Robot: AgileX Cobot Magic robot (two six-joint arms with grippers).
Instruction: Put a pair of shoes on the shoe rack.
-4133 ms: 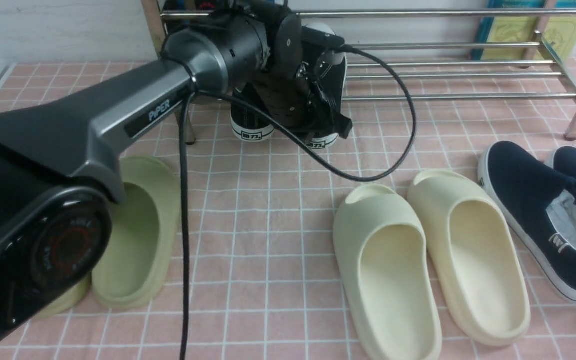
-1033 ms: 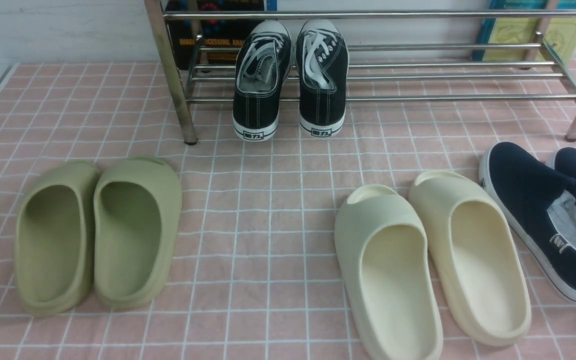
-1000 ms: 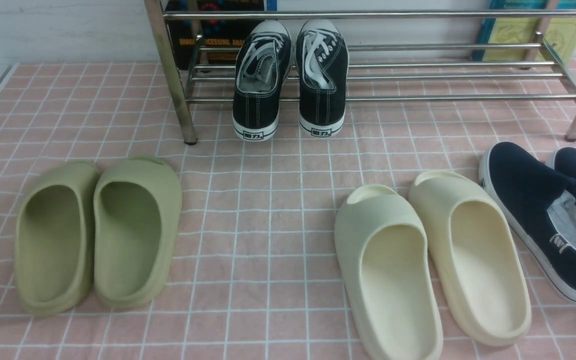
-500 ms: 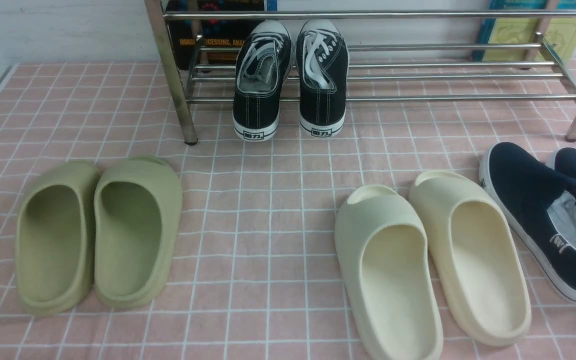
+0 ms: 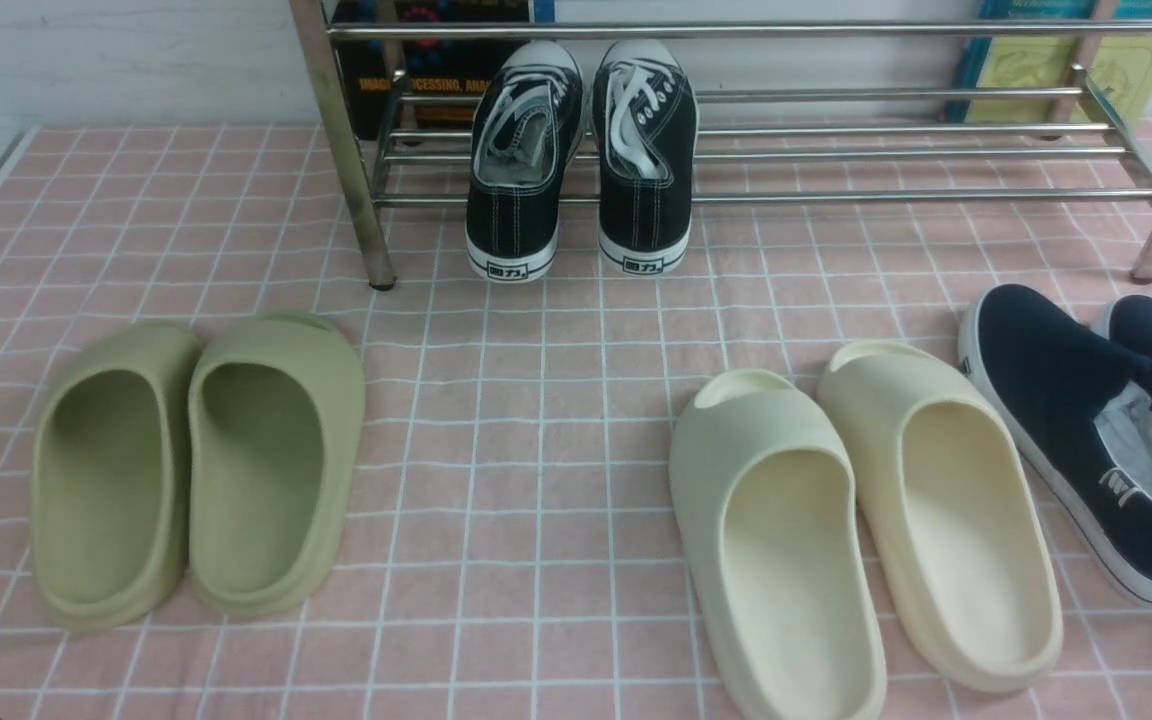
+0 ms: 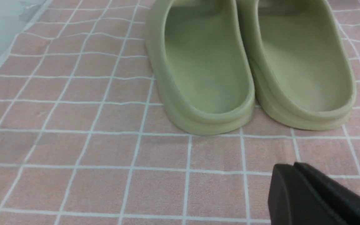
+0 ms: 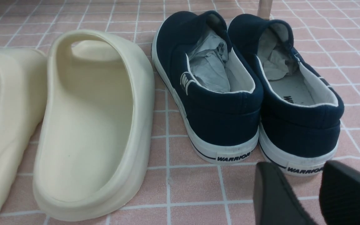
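The 2 black sneakers point(image 5: 578, 150) rest on the shoe rack point(image 5: 836, 150), well apart from the left gripper point(image 6: 295, 175) (closed, empty).

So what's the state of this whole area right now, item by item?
Surface: pink checked cloth, lightly wrinkled.
Job's things: black sneakers side by side on the chrome shoe rack, heels overhanging its front bar.
Clutter: olive-green slides, cream slides, navy slip-ons stuffed with paper, all on the cloth.
End effectors: left end effector shut, holding nothing; right end effector open, holding nothing.
Cables: nothing seen.
Surroundings: white wall; books behind the rack.
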